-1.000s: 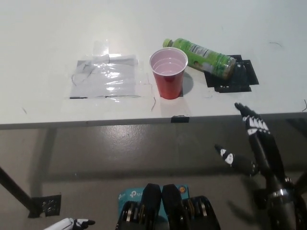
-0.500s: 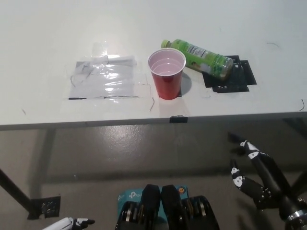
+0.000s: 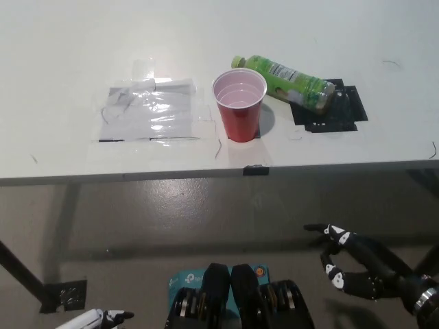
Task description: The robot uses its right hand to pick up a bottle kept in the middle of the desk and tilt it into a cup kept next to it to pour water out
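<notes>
A green bottle point(image 3: 287, 81) lies on its side on the white desk point(image 3: 68, 48), its base over a black tape patch point(image 3: 337, 110) and its cap pointing up-left. Just left of it a red cup point(image 3: 240, 104) stands upright; I cannot tell what is inside. My black right hand point(image 3: 357, 269) hangs low at the bottom right, below the desk's front edge and well clear of the bottle, fingers apart and empty. Only the tips of my white left hand point(image 3: 103, 318) show at the bottom left edge.
A shiny clear tape patch point(image 3: 147, 110) covers the desk left of the cup. A small black tape tab point(image 3: 256, 169) marks the desk's front edge. Below the edge lies grey floor, with a black desk leg point(image 3: 24, 277) at the lower left.
My right hand has dropped from beside the desk's front edge to low at the bottom right and turned sideways. Bottle and cup have not moved.
</notes>
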